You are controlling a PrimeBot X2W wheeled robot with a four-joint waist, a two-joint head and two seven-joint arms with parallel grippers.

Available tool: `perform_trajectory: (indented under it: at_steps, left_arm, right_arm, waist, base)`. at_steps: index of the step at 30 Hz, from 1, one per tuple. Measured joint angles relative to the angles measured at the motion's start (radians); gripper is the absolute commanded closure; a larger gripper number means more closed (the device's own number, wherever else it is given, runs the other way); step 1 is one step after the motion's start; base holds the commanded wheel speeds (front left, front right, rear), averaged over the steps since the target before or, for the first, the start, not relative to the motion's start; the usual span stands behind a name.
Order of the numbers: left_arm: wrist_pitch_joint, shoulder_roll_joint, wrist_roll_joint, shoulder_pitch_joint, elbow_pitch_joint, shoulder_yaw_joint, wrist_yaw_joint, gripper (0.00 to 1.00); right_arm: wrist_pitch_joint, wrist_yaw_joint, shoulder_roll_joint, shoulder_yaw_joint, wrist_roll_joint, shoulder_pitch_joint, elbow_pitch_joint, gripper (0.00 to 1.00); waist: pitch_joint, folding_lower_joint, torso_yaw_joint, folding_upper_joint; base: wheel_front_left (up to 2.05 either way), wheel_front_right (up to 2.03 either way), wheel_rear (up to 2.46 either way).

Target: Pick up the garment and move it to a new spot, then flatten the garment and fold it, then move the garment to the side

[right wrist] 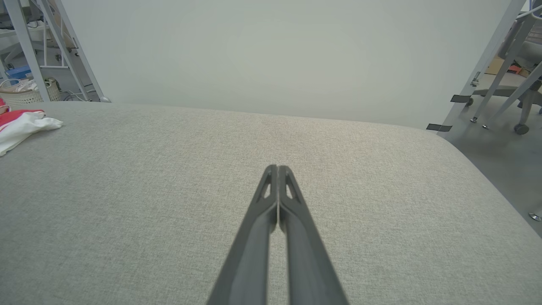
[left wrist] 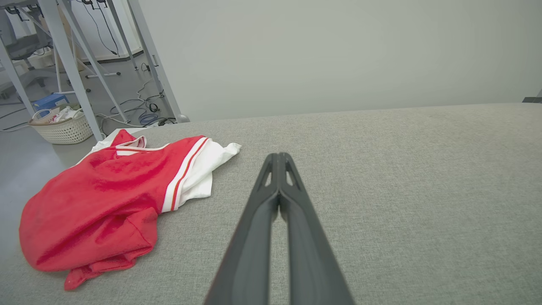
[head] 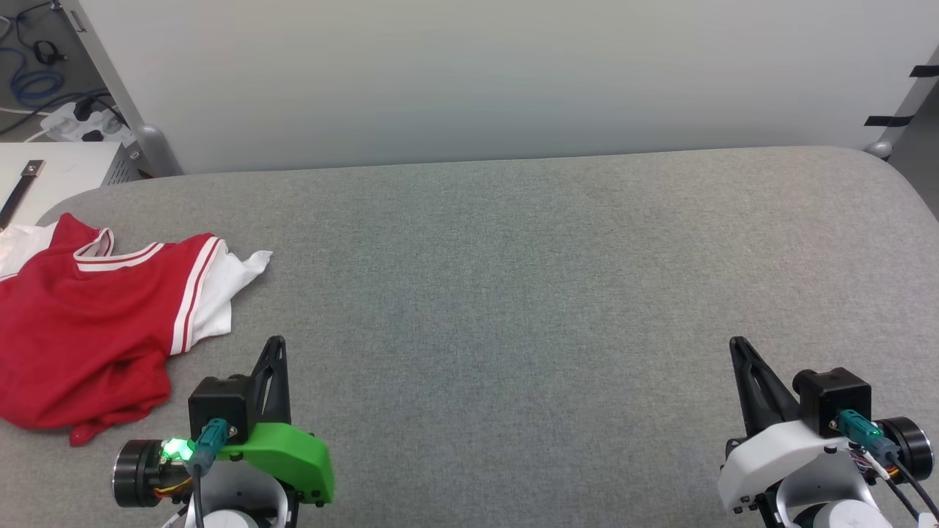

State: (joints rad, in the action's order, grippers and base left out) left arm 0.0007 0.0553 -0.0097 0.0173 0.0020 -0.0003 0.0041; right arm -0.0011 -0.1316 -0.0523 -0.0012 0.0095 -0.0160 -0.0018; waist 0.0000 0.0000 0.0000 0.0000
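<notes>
The garment, a red jersey with white sleeves and striped trim, lies crumpled at the left end of the grey fabric table. The left wrist view shows the garment left of my fingers, a white sleeve pointing toward the middle. My left gripper hovers just right of the garment, shut and empty, its tips together. My right gripper is far to the right over bare fabric, also shut with nothing held. A bit of the garment shows at the left edge of the right wrist view.
A pale wall panel stands behind the table. A white side surface and cables lie at the far left. A woven basket and metal frame legs stand on the floor beyond the garment. Chair legs are off the table's right end.
</notes>
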Motion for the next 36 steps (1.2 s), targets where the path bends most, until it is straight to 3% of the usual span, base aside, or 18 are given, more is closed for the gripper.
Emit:
perform_trajectory:
  at_steps: [15,16,36]
  left_arm:
    - [0.0,0.0,0.0,0.0,0.0,0.0,0.0,1.0]
    - [0.0,0.0,0.0,0.0,0.0,0.0,0.0,0.0]
    - [-0.024,0.0,-0.001,0.001,0.0,-0.015,0.019,0.0]
  right_arm:
    - [0.0,0.0,0.0,0.0,0.0,0.0,0.0,1.0]
    - [0.0,0.0,0.0,0.0,0.0,0.0,0.0,0.0]
    - [-0.022,0.0,0.0,-0.007,0.022,-0.002,-0.005,0.0]
  waist:
    - [0.0,0.0,0.0,0.0]
    - [0.0,0.0,0.0,0.0]
    - [0.003,0.0,0.001,0.0]
  base:
    - [0.0,0.0,0.0]
    - [0.0,0.0,0.0]
    - [0.0,0.0,0.0]
